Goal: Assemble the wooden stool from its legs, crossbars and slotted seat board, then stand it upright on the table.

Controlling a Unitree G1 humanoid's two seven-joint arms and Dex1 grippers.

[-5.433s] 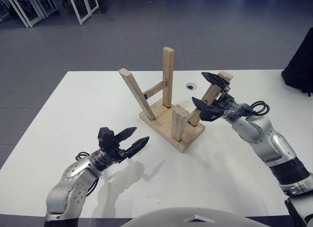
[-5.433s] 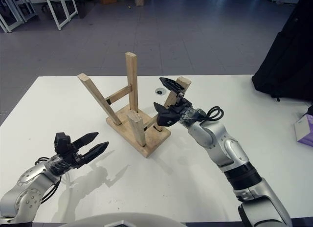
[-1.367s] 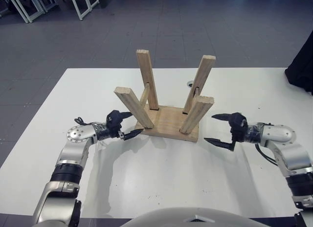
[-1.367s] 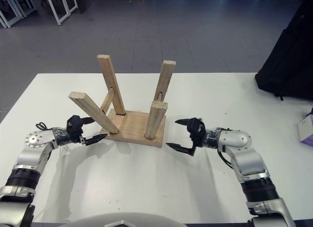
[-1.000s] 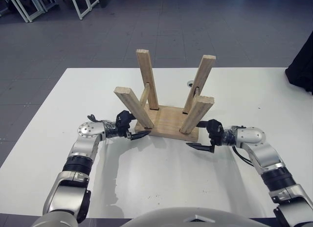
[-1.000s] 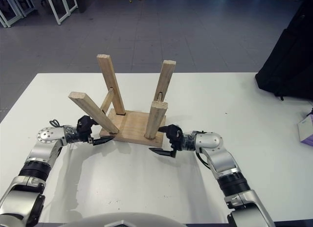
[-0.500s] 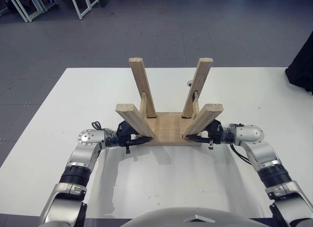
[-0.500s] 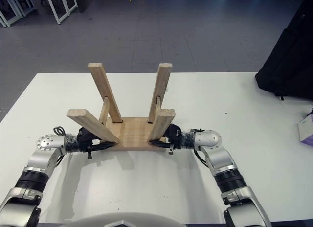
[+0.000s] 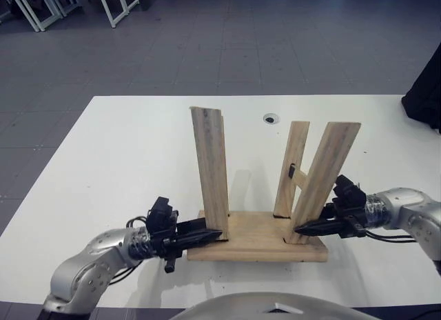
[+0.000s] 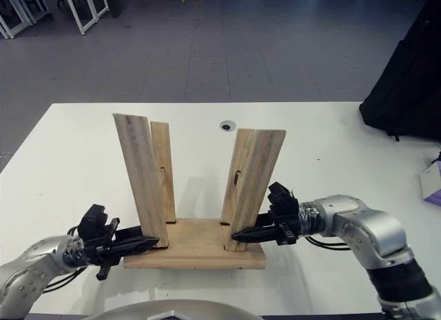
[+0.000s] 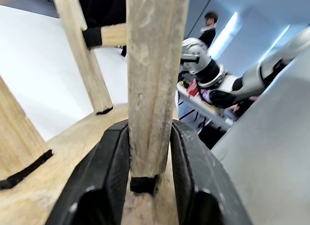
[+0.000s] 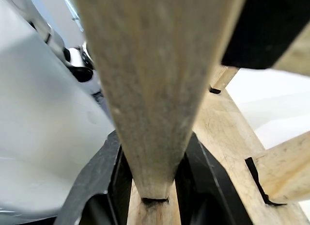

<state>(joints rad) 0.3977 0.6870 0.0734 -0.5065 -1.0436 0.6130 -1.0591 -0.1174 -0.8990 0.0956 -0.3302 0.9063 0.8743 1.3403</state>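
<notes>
Stool (image 9: 255, 241) upside down; left fingers (image 11: 109, 171) clamp near-left leg (image 9: 212, 168), right fingers (image 12: 104, 186) clamp near-right leg (image 9: 324, 175).

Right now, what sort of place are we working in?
Probably a robotics lab or open workshop hall: a wide grey floor stretches behind the large white table, white metal-framed benches stand at the far left, and the table has a round cable hole.
</notes>
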